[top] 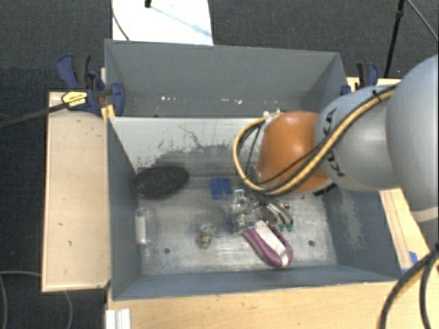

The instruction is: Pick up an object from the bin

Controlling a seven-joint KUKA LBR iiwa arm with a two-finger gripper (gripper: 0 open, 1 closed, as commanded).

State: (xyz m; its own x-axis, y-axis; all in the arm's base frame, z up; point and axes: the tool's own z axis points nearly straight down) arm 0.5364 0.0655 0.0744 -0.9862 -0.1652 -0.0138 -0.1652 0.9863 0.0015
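Where the floor of the bin (pixel 219 74) nears its front wall, right of the middle, a purple oblong object (pixel 269 246) lies tilted, its upper end just beside the gripper (pixel 244 215), which is low over the floor; whether the gripper is apart or together I cannot tell. A small blue block (pixel 219 188) sits just behind the gripper. A small crumpled scrap (pixel 206 235) lies to its left. A black oval brush (pixel 161 181) and a clear tube (pixel 142 225) lie by the left wall.
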